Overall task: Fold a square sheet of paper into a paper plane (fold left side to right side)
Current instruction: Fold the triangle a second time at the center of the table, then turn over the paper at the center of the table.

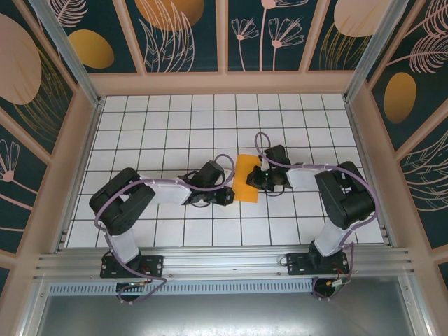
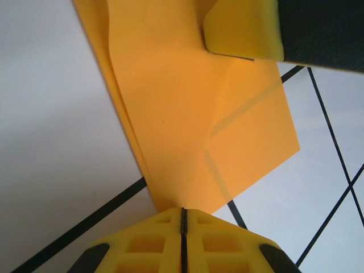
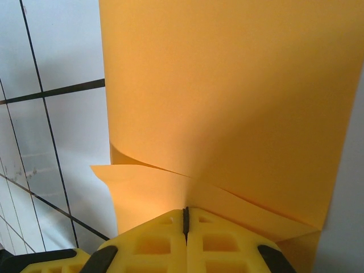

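Note:
The square sheet of paper (image 1: 246, 175) is bright orange and doubled over into a narrow upright strip at the middle of the table. My left gripper (image 1: 228, 195) is at its lower left edge, and in the left wrist view the left gripper (image 2: 183, 211) is nearly shut on a corner of the sheet of paper (image 2: 182, 102). My right gripper (image 1: 257, 179) is at its right edge; in the right wrist view the right gripper (image 3: 185, 211) is shut on the curling layers of the sheet of paper (image 3: 227, 96). A yellow fingertip (image 2: 244, 28) of the right gripper rests on the paper's far side.
The white grid table (image 1: 168, 119) spreads around the paper. Pink walls (image 1: 224, 82) close in the back and sides. A metal rail (image 1: 224, 262) runs along the near edge by the arm bases.

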You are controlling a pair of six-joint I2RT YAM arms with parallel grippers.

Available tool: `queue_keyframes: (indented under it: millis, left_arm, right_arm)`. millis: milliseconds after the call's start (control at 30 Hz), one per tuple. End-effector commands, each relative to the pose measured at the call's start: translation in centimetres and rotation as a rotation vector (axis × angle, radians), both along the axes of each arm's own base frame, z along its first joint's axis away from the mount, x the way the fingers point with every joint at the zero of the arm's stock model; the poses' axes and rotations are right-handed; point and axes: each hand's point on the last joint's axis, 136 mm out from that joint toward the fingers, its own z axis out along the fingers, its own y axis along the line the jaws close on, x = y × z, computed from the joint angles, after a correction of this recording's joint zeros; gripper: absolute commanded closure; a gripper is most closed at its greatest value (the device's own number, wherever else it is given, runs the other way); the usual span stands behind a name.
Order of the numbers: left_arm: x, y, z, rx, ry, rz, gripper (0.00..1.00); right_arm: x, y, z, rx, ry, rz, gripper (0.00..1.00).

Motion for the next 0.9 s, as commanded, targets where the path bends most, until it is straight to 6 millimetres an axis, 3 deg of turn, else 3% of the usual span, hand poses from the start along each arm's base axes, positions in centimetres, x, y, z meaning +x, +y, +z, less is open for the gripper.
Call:
queue_keyframes:
  millis: [0,167,233,333,433,633,733,867]
  left_arm:
    - [-1.7,2.5,-1.1,0.092,0.063,0.018,0.89]
    - [-0.5,2.1,2.7,-0.034,0.015,0.058,0.85]
    - [0.3,2.2,4.3,-0.097,-0.009,0.092,0.72]
    - [1.8,2.2,6.5,-0.19,-0.043,0.138,0.59]
    - [3.2,1.5,7.8,-0.239,-0.078,0.153,0.42]
    - [5.3,-0.4,7.2,-0.238,-0.094,0.129,0.36]
    - [6.1,-1.4,5.6,-0.216,-0.073,0.109,0.37]
    - [6.9,-2.6,4.2,-0.204,-0.053,0.091,0.47]
  right_arm:
    - [-0.4,-1.8,-1.4,-0.076,0.04,-0.031,1.0]
    - [0.9,-0.3,1.7,0.034,-0.058,-0.008,1.0]
    - [1.6,0.0,3.9,0.085,-0.127,-0.009,0.97]
    - [2.5,-0.9,6.7,0.105,-0.226,-0.044,0.74]
    - [2.5,-3.1,8.1,0.072,-0.291,-0.095,0.55]
    - [1.5,-7.4,9.2,0.054,-0.36,-0.198,0.3]
    - [0.9,-8.2,9.7,0.069,-0.388,-0.215,0.19]
    - [0.3,-8.3,10.0,0.091,-0.4,-0.215,0.11]
